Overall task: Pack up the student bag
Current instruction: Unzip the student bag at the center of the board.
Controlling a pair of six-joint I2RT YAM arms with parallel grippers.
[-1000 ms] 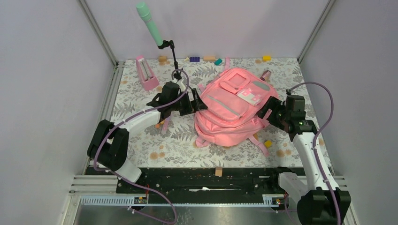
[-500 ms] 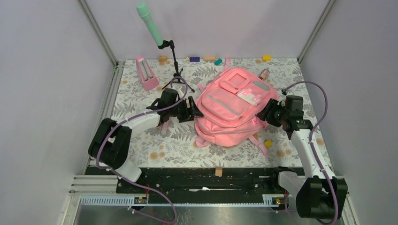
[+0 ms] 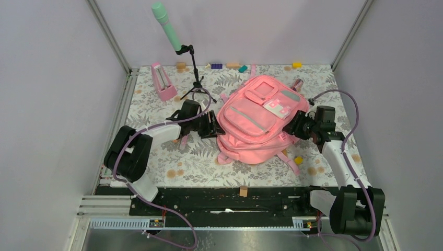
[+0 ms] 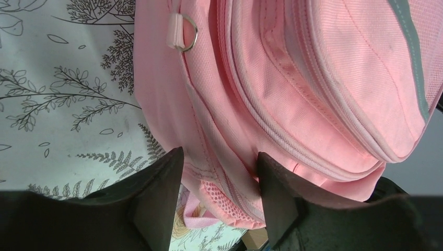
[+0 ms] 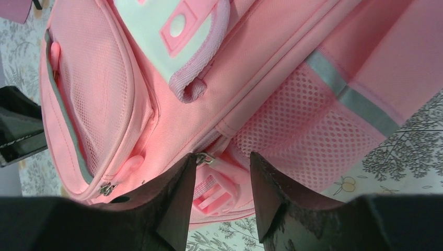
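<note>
Large soft pink fabric backpack (image 3: 256, 128) lies flat on the fern-print counter (image 3: 198, 162), directly between your two tools. Left tool (image 4: 218, 157): half spread, fingers straddling the backpack's side seam, fabric filling the gap. Can't tell if it's actually clamped. Right tool (image 5: 222, 157): half spread at the opposite side, small metal zip pull (image 5: 205, 158) between the tips. Can't tell if that one grips either.

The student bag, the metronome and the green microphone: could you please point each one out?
student bag (image 3: 261, 116), top external view, front pocket fabric.
metronome (image 3: 164, 83), top external view, sloping front face.
green microphone (image 3: 167, 27), top external view, middle of its handle.
</note>
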